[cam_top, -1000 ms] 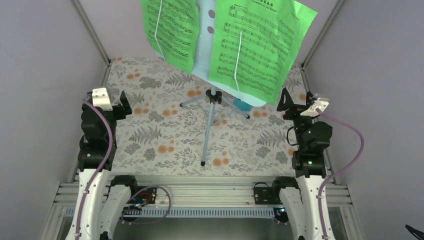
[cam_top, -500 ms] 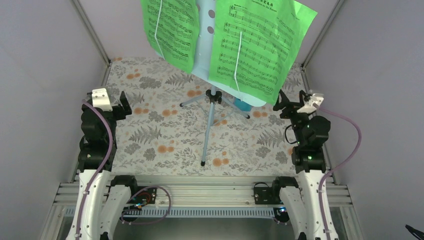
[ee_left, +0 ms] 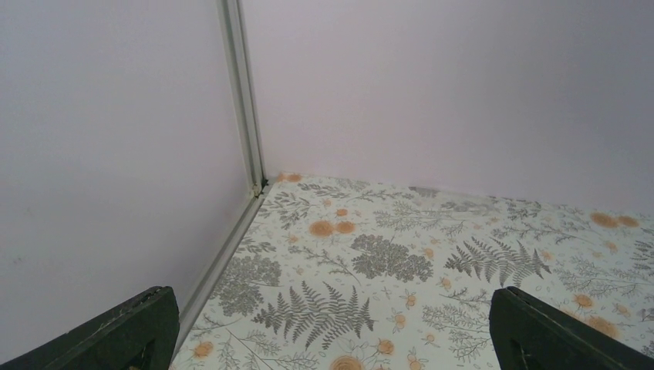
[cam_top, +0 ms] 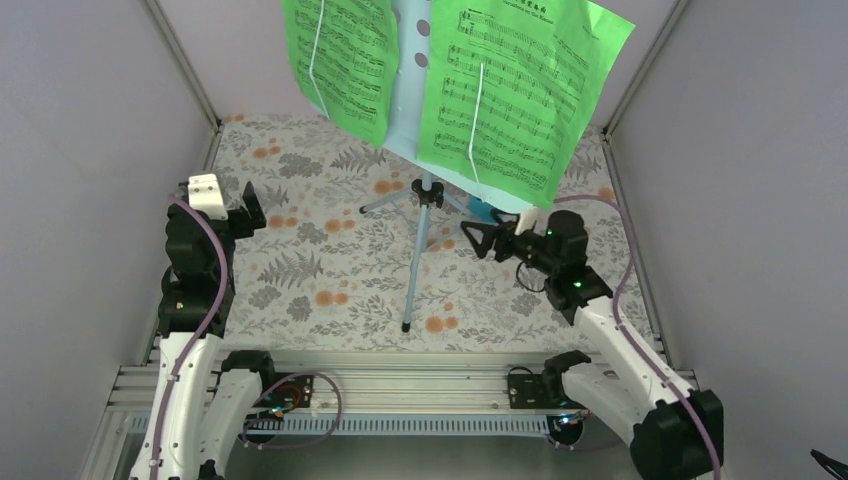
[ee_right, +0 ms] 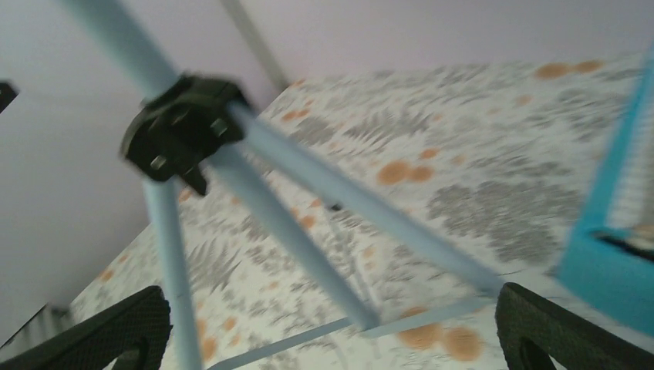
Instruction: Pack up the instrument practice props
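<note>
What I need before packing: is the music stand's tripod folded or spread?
Spread. The music stand stands upright, legs splayed from its black hub to the table, green pages on its desk.

Stand (cam_top: 415,265) at mid-table (cam_top: 300,290), pages (cam_top: 500,90) on its desk; metronome (cam_top: 487,210) just right of its legs, toward the far edge.

No word, brand or number can be read in any view. The only print is on the bright green sheet-music pages (cam_top: 515,90) propped on the music stand (cam_top: 408,100). Black staves and notes run in rows down the left page (cam_top: 340,60) and the right page. A short heading line (cam_top: 520,5) sits at the top of the right page, its letters too small to make out.
</note>
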{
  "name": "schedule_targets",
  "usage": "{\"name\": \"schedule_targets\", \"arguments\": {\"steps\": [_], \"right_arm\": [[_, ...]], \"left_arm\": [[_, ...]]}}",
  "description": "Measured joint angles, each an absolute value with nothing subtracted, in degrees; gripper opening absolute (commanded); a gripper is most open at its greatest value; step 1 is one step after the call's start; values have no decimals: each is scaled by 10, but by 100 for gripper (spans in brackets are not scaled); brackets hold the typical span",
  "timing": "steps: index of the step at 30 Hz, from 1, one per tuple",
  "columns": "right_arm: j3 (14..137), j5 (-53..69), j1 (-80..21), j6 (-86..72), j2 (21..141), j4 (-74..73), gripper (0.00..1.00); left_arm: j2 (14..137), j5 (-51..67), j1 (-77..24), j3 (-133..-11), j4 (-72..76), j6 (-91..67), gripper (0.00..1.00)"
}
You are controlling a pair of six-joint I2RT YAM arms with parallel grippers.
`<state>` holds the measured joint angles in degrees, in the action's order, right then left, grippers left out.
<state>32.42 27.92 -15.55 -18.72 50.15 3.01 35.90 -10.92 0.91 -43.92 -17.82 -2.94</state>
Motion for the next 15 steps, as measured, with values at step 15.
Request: {"name": "schedule_targets", "arguments": {"steps": [15], "right_arm": [[317, 250, -349, -192, 596, 103, 97]], "left_arm": [[367, -96, 9, -439, -177, -25, 100]]}}
